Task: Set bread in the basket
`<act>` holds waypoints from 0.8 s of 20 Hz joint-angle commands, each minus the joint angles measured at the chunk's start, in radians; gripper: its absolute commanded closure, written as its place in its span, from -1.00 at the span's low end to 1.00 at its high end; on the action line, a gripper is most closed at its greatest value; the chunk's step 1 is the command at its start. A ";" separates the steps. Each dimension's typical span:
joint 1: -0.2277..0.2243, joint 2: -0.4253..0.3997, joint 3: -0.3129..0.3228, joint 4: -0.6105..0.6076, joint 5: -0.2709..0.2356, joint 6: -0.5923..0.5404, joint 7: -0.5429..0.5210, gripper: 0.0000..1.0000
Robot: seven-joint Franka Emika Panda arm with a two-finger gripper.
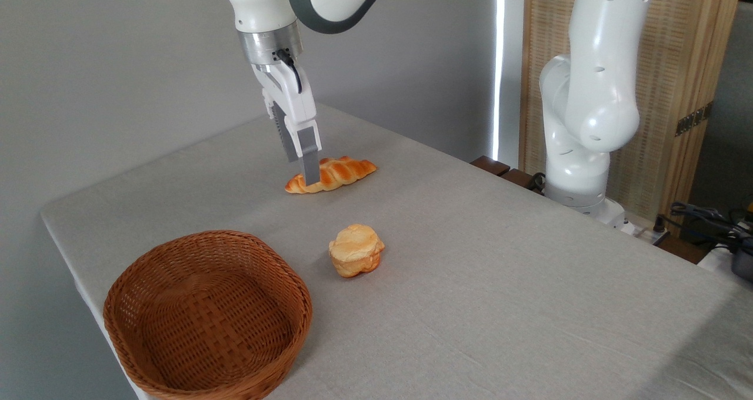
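The bread, a glossy golden-orange braided loaf, lies on the grey table toward the back. My gripper points down over the loaf's left part. Both fingers are still above the loaf. The jaws are open, a little wider than the loaf. The front finger covers a strip of the bread. The loaf still rests flat on the table. The basket, shallow woven reddish-brown wicker, sits empty at the front left corner, well apart from the gripper.
A short round pale-topped bun sits between the basket and the loaf. The arm's white base stands at the table's far right edge. The table's left edge runs close beside the basket.
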 commanded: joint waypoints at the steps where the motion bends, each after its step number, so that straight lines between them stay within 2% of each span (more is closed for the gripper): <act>1: -0.084 -0.008 0.011 -0.037 -0.066 -0.002 -0.011 -1.00; 3: -0.132 0.001 0.011 -0.054 -0.067 -0.002 -0.011 -1.00; 6: -0.175 0.027 0.011 -0.066 -0.082 -0.001 -0.012 -1.00; 9: -0.180 0.065 -0.009 -0.065 -0.105 0.011 -0.012 -1.00; 16: -0.180 0.119 -0.037 -0.065 -0.109 0.037 -0.005 -1.00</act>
